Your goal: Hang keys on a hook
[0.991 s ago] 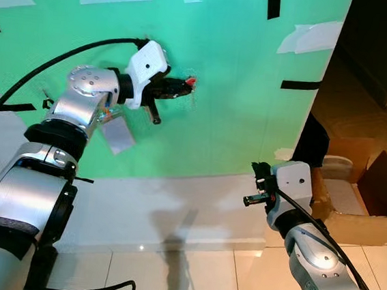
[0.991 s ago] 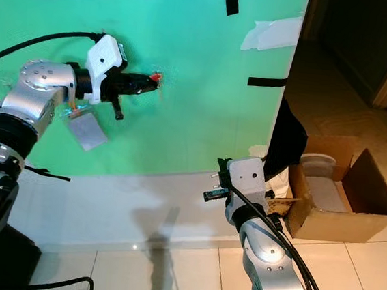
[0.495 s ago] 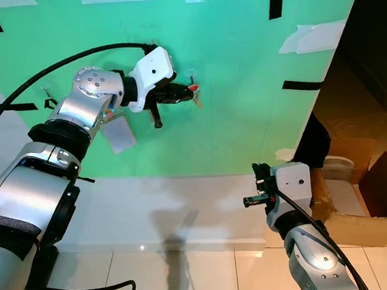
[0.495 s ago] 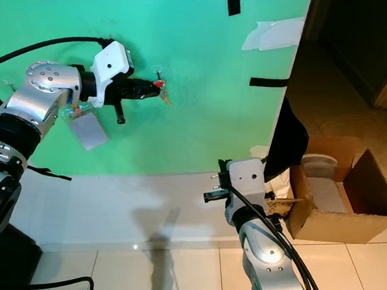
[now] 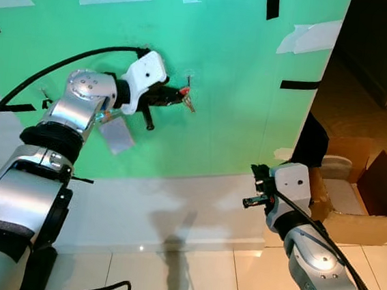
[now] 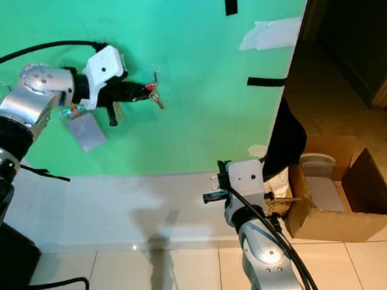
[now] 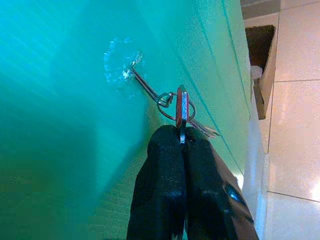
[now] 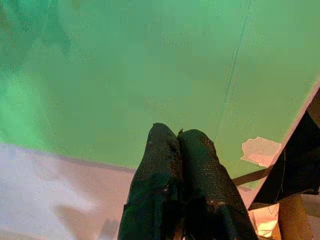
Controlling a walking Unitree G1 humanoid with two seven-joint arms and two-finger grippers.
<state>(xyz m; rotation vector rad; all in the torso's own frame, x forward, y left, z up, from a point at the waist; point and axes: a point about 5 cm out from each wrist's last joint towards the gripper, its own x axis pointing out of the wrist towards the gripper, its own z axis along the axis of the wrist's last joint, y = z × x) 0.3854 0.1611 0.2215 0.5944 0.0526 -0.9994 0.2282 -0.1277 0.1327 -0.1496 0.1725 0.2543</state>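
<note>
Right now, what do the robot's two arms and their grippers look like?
Both arms are rounded silver metal segments with black joint bands. A black cable loops along each. Each wrist ends in a white housing. The left gripper and the right gripper each have two long, matte black fingers with rounded tips.

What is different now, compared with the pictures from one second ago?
The left gripper has drawn back a little from the green wall, its jaws still shut on the red tag of the keys, whose ring now sits on the hook. The right gripper and the cardboard box stayed as they were.
</note>
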